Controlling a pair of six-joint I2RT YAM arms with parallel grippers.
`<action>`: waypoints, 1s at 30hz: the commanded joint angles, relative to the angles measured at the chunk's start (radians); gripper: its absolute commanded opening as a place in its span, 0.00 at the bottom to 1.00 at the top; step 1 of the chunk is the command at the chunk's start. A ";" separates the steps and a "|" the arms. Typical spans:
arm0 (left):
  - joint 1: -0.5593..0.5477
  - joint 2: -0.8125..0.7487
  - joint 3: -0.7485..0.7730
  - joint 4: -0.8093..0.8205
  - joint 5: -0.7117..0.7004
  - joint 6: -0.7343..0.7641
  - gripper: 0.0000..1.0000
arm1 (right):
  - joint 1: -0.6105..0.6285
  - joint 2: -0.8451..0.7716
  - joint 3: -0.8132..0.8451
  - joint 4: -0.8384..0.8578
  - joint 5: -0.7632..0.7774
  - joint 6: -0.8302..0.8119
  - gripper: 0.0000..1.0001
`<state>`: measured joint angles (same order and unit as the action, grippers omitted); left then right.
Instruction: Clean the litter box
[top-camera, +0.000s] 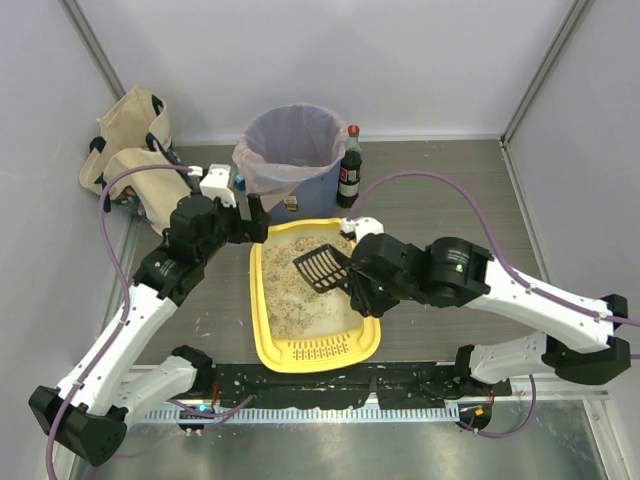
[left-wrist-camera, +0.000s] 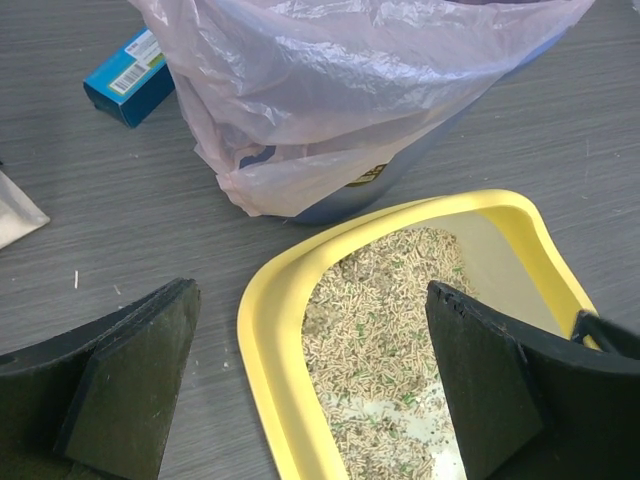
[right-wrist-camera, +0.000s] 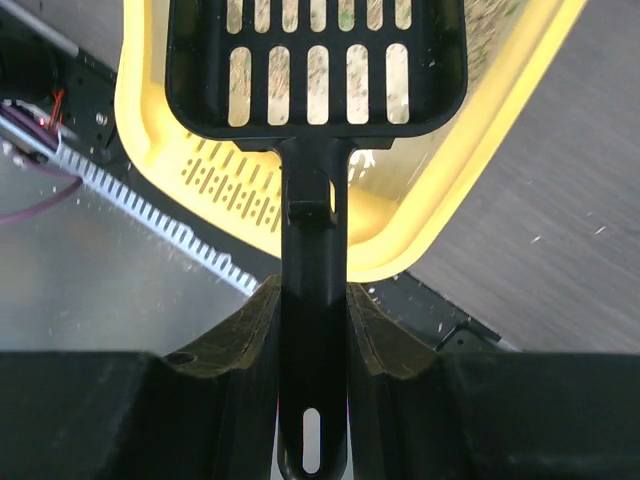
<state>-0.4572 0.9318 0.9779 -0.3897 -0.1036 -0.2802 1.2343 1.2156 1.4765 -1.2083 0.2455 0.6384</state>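
While gripping the handle of the black slotted scoop (right-wrist-camera: 315, 60) between both fingers of the right hand (right-wrist-camera: 313, 330), holds the blade over the beige granules (top-camera: 300, 295) inside the yellow litter box (top-camera: 262, 330), set mid-desk just beyond the arm bases with its grille end nearest them. Holds the left hand (left-wrist-camera: 310, 380) spread wide across the tray's far left rim, one finger outside over the desk (left-wrist-camera: 120, 220), one inside, clamped on nothing. Cannot make out any load on the blade. Could scatter granules on the desk during a carry to the blue bin (top-camera: 290, 150) just behind the tray, owing to the slots and any tilt. Could let the scoop swivel in the pinch under a heavy load, given so narrow a handle. Could shove the whole tray into the bin or the dark bottle (top-camera: 349, 170) beside it by digging hard with the rim unheld. Could snag the loose clear liner (left-wrist-camera: 330, 90) on the blade's edge and drag the bin over
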 joint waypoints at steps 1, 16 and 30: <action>-0.003 -0.025 -0.018 0.039 0.042 -0.036 1.00 | 0.005 0.161 0.129 -0.158 -0.170 0.011 0.01; -0.003 0.036 -0.048 -0.084 0.068 -0.051 0.93 | -0.087 0.553 0.214 -0.099 -0.269 -0.307 0.02; -0.003 0.153 -0.021 -0.143 0.085 -0.060 0.68 | -0.170 0.645 0.150 0.127 -0.214 -0.301 0.02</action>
<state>-0.4572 1.0534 0.9127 -0.5148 -0.0429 -0.3359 1.0851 1.8587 1.6360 -1.1942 -0.0189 0.3355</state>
